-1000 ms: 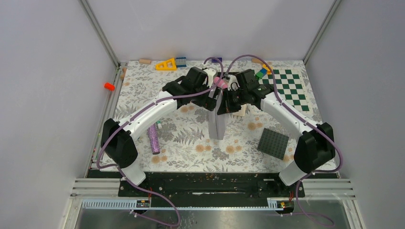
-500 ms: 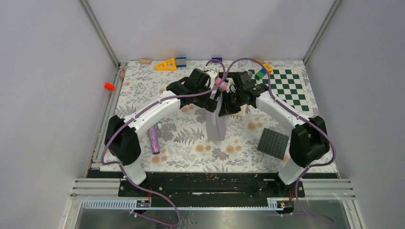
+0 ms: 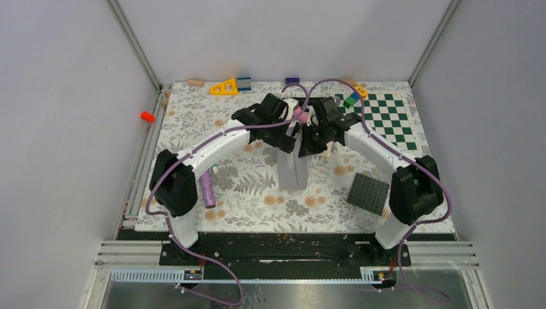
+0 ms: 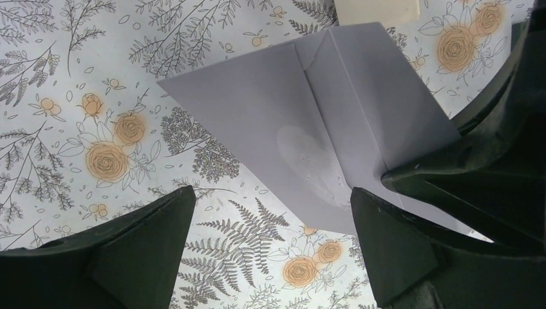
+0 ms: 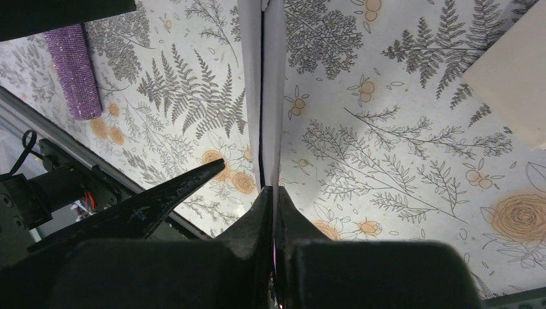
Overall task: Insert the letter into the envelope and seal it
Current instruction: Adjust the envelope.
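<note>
Envelope (image 3: 293,168) is the only container in play. It hangs on edge over the middle of the table (image 3: 257,206), long side running toward me, lower end down by the cloth. I cannot tell from any view whether something is inside. Left wrist view shows its grey face with a fold line and a faint heart-shaped mark.

Letter (image 5: 515,90) lies flat on the table, outside the envelope and a little way off to its far right. From above it is mostly hidden under the right arm.

Right claw (image 5: 270,193): fingers pressed together, clamped on the envelope's upper edge; the paper runs away from it edge-on.

Left claw (image 4: 272,192): fingers wide apart, straddling the envelope's face, holding nothing. Whether its right finger touches the paper I cannot tell.

Against a second ago: the left arm's elbow has swung inward toward centre and the right arm's elbow has come in too. The envelope hangs in nearly the same spot. Right claw stays clamped, left stays spread.

Purple cylinder (image 3: 207,187), studded plate (image 3: 369,193) and checkerboard (image 3: 386,119) have not moved.
</note>
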`<action>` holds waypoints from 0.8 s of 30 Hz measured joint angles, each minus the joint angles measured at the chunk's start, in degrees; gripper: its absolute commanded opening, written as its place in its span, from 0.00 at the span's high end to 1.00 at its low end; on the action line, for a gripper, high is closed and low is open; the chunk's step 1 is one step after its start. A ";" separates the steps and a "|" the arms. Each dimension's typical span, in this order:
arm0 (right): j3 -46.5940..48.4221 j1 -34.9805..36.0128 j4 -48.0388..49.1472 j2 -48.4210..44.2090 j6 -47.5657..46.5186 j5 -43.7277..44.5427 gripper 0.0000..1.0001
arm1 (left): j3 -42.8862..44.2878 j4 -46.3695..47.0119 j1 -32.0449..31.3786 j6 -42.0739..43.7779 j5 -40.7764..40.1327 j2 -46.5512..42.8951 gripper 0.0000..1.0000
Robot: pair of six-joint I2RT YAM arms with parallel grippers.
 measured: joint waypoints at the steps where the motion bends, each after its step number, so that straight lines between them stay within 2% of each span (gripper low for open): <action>1: 0.00 0.00 -0.17 0.00 0.00 0.24 1.00 | 0.46 -0.24 0.00 -0.02 0.28 0.37 0.06; 12: 0.00 -0.11 -0.81 0.00 0.22 0.94 1.00 | 3.21 -1.90 0.02 -1.03 0.33 1.88 0.05; 17: 0.00 -0.11 -0.85 0.00 0.17 0.44 1.00 | 3.08 -0.83 1.64 -1.70 0.57 1.90 0.01; 19: 0.00 -0.09 -0.83 0.00 0.04 -0.07 1.00 | 2.01 0.44 3.17 -1.95 1.07 1.49 0.01; 24: 0.00 -0.11 -0.81 0.00 -0.70 -2.36 1.00 | -10.78 8.85 13.07 -1.88 8.68 -6.73 0.01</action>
